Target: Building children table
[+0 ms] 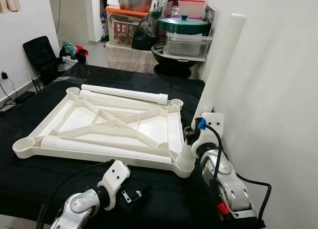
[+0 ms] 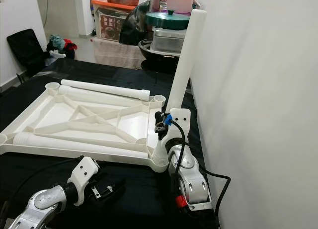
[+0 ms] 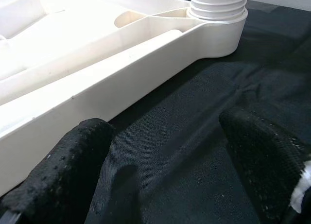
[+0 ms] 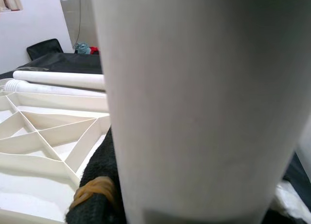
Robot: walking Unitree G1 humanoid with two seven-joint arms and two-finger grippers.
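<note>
A white plastic tabletop (image 1: 45, 120) lies upside down on the black cloth. One white leg (image 1: 221, 65) stands upright with its ribbed base in the near right corner socket (image 1: 185, 163). My right gripper (image 1: 191, 134) is shut on this leg low down; the leg (image 4: 194, 102) sits close against the wrist camera, with one finger (image 4: 97, 185) beside it. Another leg (image 1: 99, 148) lies along the near inside edge, and two more legs (image 1: 124, 94) lie at the far edge. My left gripper (image 1: 138, 193) rests open on the cloth just in front of the tabletop, its fingers (image 3: 73, 170) apart with nothing between them.
A white wall (image 1: 278, 90) runs close along the right side of the table. Storage bins and pots (image 1: 184, 35) are stacked behind the table. A black chair (image 1: 39, 55) stands at the back left. Black cloth (image 1: 30, 179) lies bare at the front left.
</note>
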